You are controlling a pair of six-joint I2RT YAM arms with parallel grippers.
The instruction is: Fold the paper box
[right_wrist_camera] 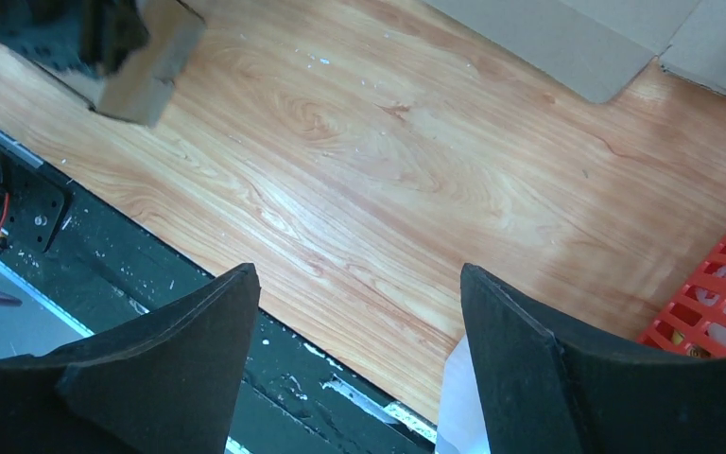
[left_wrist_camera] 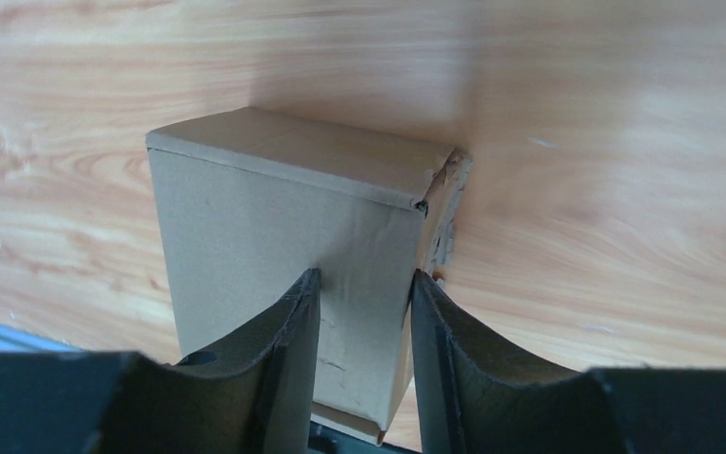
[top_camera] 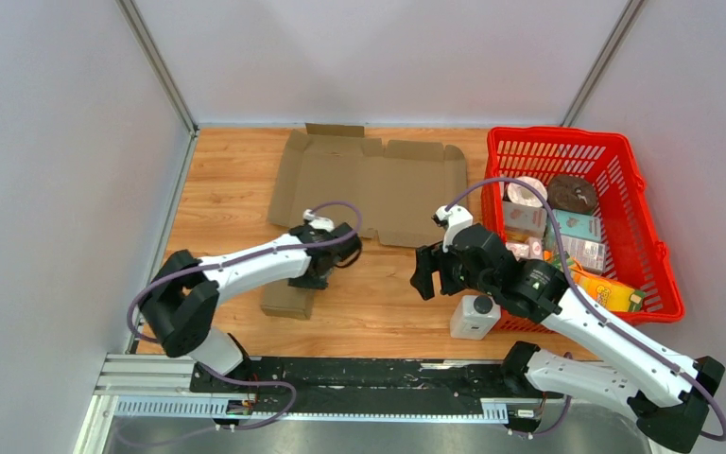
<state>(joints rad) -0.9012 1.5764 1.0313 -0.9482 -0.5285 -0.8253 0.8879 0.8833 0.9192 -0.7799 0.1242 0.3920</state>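
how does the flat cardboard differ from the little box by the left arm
The flat cardboard lies unfolded with its flaps spread; the small box is folded up. The flat cardboard is much wider than the small box. The flat cardboard lies farther back; the small box sits nearer the front. Both are plain brown cardboard.

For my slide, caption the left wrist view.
Left tool gripping a closed cardboard box over a wooden table.
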